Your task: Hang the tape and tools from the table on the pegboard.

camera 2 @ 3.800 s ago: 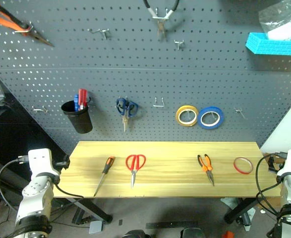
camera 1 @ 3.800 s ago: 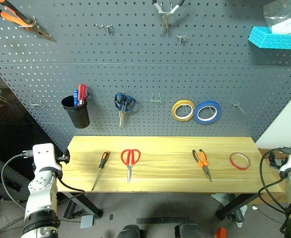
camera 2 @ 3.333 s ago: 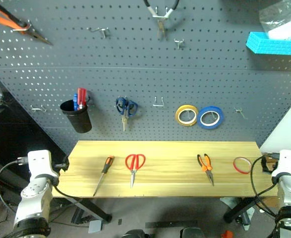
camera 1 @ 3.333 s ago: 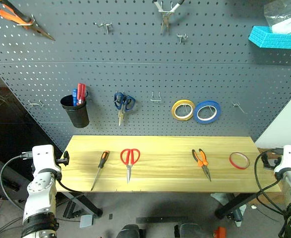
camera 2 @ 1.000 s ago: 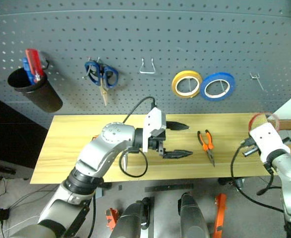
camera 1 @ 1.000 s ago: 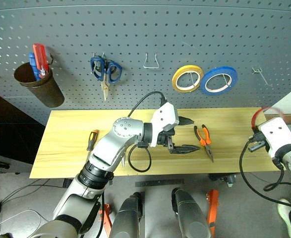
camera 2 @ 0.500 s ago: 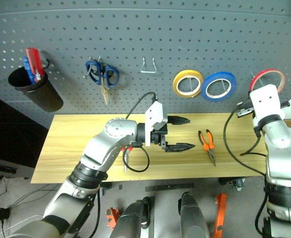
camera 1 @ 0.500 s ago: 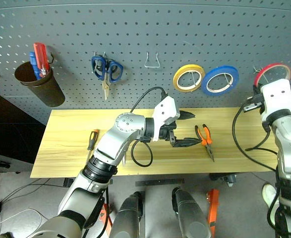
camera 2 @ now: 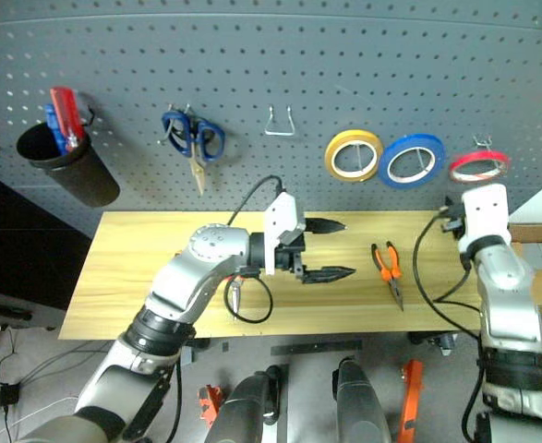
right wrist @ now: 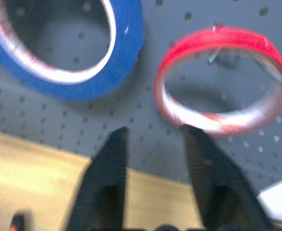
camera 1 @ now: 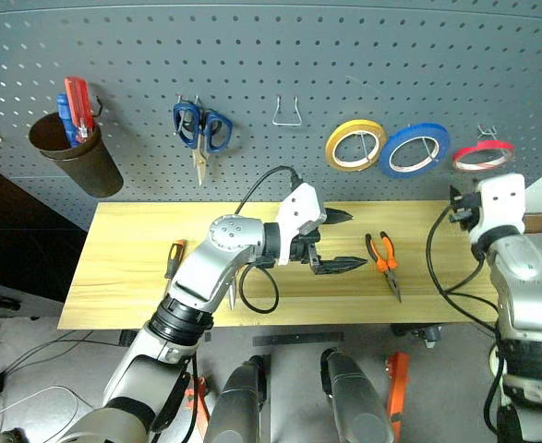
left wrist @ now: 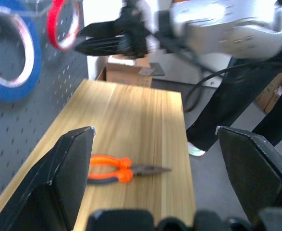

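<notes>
Hanging the red tape looks done: I see it on a hook at the far right of the pegboard, just right of the blue ring, and the right wrist view shows it hanging free above my right claw, whose fingers stand apart with nothing between them. In the head views that arm sits at the right edge, just below the tape. My left claw hovers over the middle of the counter, fingers wide apart and empty, pointing toward the orange-handled pliers that lie just to its right; the left wrist view has the pliers flat on the wood between its fingers. I judge the step in hand to be the pliers pick-up. Next move calls for lowering the right claw over the pliers' handles and closing squarely, as they lie flat and thin. The screwdriver rests at centre-left of the counter; the red-handled scissors are mostly hidden under the left arm.
</notes>
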You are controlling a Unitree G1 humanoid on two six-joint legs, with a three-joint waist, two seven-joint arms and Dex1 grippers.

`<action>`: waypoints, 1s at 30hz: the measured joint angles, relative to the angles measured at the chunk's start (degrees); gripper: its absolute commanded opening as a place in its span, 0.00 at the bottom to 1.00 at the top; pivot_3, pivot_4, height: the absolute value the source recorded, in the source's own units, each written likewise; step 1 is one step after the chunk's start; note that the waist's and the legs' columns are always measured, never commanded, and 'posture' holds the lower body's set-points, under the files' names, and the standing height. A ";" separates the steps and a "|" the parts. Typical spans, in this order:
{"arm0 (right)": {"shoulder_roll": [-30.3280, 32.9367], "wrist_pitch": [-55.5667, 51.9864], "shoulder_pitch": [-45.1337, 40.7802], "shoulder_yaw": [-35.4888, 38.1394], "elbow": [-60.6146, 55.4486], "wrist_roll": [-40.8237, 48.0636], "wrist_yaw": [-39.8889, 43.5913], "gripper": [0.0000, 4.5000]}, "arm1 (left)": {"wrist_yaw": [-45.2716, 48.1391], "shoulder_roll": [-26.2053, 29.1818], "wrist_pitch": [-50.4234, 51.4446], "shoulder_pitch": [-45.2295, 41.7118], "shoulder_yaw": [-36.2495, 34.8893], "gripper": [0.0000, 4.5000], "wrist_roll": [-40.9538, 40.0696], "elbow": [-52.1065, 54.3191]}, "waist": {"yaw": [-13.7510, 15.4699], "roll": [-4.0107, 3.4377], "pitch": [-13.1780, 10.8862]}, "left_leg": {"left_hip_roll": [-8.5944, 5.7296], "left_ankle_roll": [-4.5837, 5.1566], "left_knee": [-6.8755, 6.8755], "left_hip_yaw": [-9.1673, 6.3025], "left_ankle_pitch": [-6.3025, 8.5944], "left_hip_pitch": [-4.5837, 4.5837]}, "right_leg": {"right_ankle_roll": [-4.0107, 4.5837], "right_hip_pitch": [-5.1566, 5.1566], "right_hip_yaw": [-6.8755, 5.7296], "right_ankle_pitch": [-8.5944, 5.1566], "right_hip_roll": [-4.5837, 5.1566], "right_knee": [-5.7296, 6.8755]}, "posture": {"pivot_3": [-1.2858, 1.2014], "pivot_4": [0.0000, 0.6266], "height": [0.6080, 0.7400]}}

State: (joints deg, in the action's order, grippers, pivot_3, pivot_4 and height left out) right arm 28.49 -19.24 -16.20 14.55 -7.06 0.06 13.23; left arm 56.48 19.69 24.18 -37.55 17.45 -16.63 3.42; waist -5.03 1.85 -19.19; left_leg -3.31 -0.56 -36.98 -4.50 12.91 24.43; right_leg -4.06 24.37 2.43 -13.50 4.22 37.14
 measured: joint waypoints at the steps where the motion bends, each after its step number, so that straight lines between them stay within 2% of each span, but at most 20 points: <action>1: -0.24 -1.11 1.70 -0.04 -2.45 0.01 -0.09 0.70 | 0.46 0.90 -0.50 0.26 -0.10 0.97 0.11 -0.19 | 0.01 0.00 0.00 | 0.02 0.00 0.00 -0.02 0.00 0.00 | 0.00 0.00 -0.02 0.00 -0.01 0.01 | 0.45 0.55 1.00; 4: -3.83 -8.40 7.08 -0.72 -13.26 0.00 -2.03 0.90 | 1.56 4.40 -3.90 0.39 -0.57 0.97 1.79 -2.62 | -0.20 -0.03 0.02 | 0.12 -0.02 0.02 -0.06 -0.01 -0.03 | 0.02 0.03 -0.03 0.01 -0.08 0.07 | 0.44 0.55 1.00; 6: -10.23 -19.05 8.24 -4.21 -19.73 0.08 -5.13 0.90 | 2.58 8.21 -7.10 0.39 -1.09 0.97 3.69 -6.06 | -0.87 -0.07 0.04 | 0.27 -0.05 0.04 -0.07 -0.02 -0.08 | 0.16 0.03 -0.04 0.09 -0.13 0.09 | 0.44 0.55 1.00; 8: -14.99 -29.62 7.59 -8.17 -20.64 0.04 -7.52 0.90 | 3.44 10.55 -9.29 0.48 -1.56 0.97 5.26 -8.73 | -1.17 -0.09 0.03 | 0.29 -0.14 0.04 -0.06 -0.08 -0.08 | 0.22 0.08 -0.05 0.12 -0.13 0.08 | 0.44 0.55 1.00; 10: -17.51 -37.09 5.45 -9.57 -19.75 0.85 -8.26 0.90 | 4.86 11.90 -11.32 0.83 -1.55 0.97 6.34 -10.22 | -1.15 -0.16 -0.01 | 0.16 -0.07 0.01 -0.02 -0.15 -0.06 | 0.23 0.09 -0.04 0.13 -0.07 0.06 | 0.45 0.54 1.00; 13: -18.38 -42.69 -0.31 -9.56 -15.76 2.05 -8.13 0.90 | 6.82 13.12 -13.35 0.99 -1.51 0.97 7.65 -11.57 | -1.12 -0.15 0.00 | 0.05 0.01 -0.01 -0.01 -0.19 -0.05 | 0.14 0.04 -0.04 0.23 0.00 -0.06 | 0.44 0.54 1.00; 19: -18.37 -44.37 -9.03 -7.63 -0.10 3.52 -8.12 0.90 | 7.97 13.14 -14.33 1.09 -1.52 0.97 8.16 -12.70 | -0.99 -0.15 0.00 | 0.04 0.01 0.10 -0.06 -0.19 0.00 | 0.13 0.14 -0.09 0.24 0.00 0.04 | 0.45 0.52 1.00; 24: -16.81 -41.62 -12.98 -7.55 12.25 3.46 -7.74 0.90 | 7.93 12.66 -14.26 1.12 -1.52 0.97 8.51 -12.64 | -1.15 -0.14 0.00 | 0.03 0.00 0.03 0.06 -0.19 0.44 | 0.14 0.72 -0.01 0.25 0.00 0.15 | 0.46 0.52 1.00; 30: -16.74 -37.36 -18.76 -6.53 24.10 4.01 -7.13 0.90 | 7.87 12.44 -14.22 1.23 -1.52 0.97 8.80 -12.48 | -1.38 -0.14 0.00 | 0.02 -0.03 -0.05 0.20 -0.21 0.42 | 0.14 0.92 0.07 0.25 0.05 0.68 | 0.46 0.51 1.00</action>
State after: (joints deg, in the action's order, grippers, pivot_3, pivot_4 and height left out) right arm 11.75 -56.61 -34.97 8.02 17.03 4.07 6.10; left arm 64.35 32.13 9.96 -36.32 15.93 -7.83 -9.06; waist -6.41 1.71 -19.19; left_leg -3.28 -0.59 -37.03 -4.31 12.70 24.85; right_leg -3.92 25.29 2.50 -13.25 4.27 37.82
